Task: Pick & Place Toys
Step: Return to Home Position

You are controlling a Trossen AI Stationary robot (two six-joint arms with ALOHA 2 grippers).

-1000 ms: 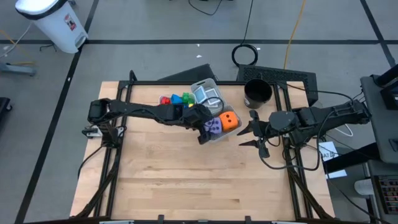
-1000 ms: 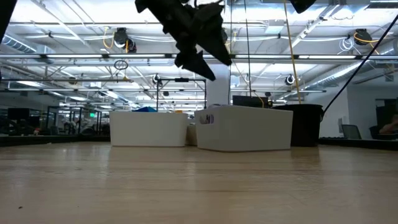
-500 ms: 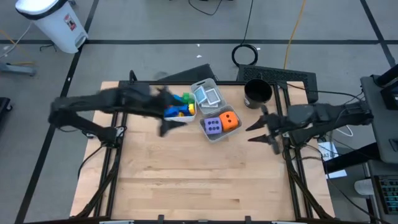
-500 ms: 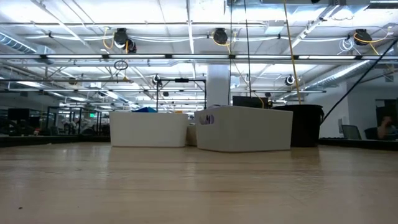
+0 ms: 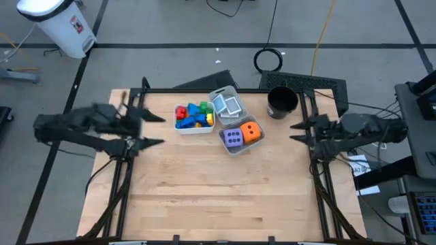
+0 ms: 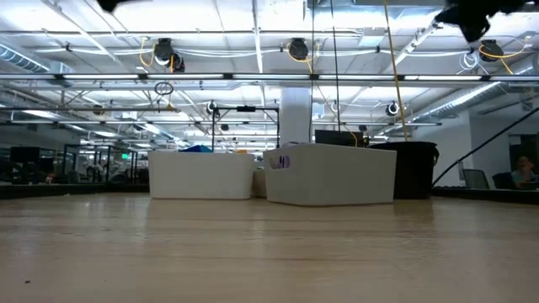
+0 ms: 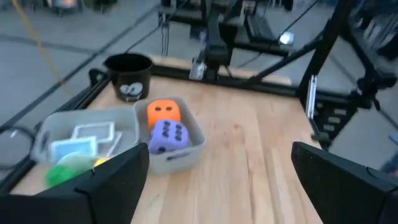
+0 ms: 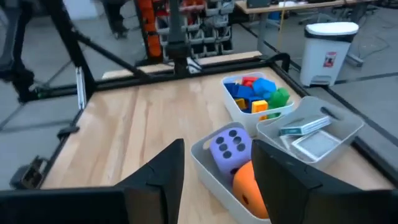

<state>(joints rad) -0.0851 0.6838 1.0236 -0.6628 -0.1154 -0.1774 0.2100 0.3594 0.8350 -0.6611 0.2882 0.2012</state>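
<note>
The toys lie in three bins at the table's far middle. Coloured blocks fill a white bin. White picture cards lie in a grey bin. A purple die and an orange die sit in a third bin. My left gripper hangs open at the table's left edge, above the wood, its fingers pointing toward the bins. My right gripper hangs partly open at the right edge, facing the dice. Neither has anything between its fingers.
A black cup stands at the far right, beside the dice bin, and shows behind the bins in the low view. The black frame rails run along both sides. Bare wood spreads over the near half.
My left gripper has drawn back from above the dice bin toward the table's left edge, rising as it went, and stays open. My right gripper has pulled back toward the right edge and rolled a little. The bins and toys have kept still.
</note>
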